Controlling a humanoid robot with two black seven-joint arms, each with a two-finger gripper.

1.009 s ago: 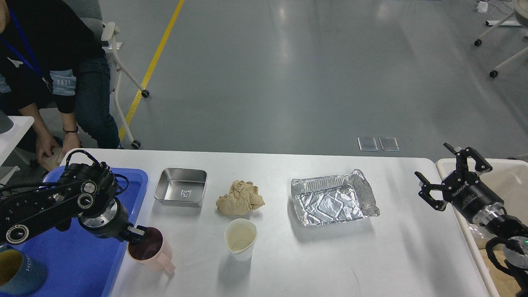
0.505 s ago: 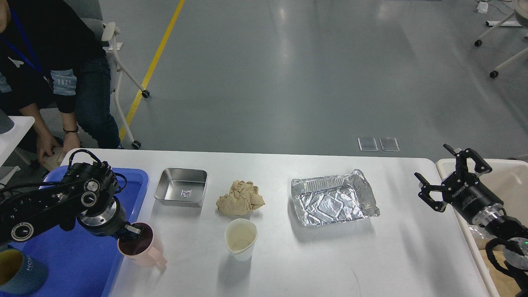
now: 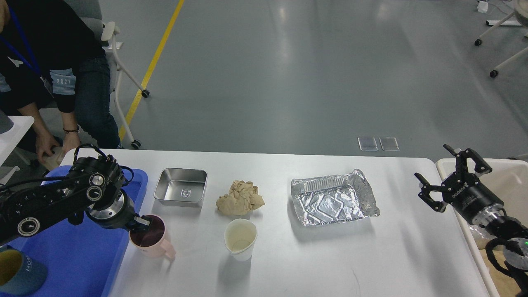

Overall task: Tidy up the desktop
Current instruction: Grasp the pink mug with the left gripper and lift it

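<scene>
The white desktop holds a shallow metal tin, a crumpled brown paper, a white paper cup and a crinkled foil tray. A pink mug with a dark inside sits at the right edge of the blue tray. My left gripper is shut on the mug's far-left rim. Whether the mug rests on the table or hangs just above it is unclear. At the table's right end my right gripper stands open and empty, above the table edge.
A blue-grey mug stands in the blue tray's near left corner. A cream bin sits beyond the table's right edge, behind my right arm. A person sits at the far left, by a white wheeled chair.
The left gripper carried the pink mug left toward the tray, then back right and slightly away from me. The right gripper has barely moved.
</scene>
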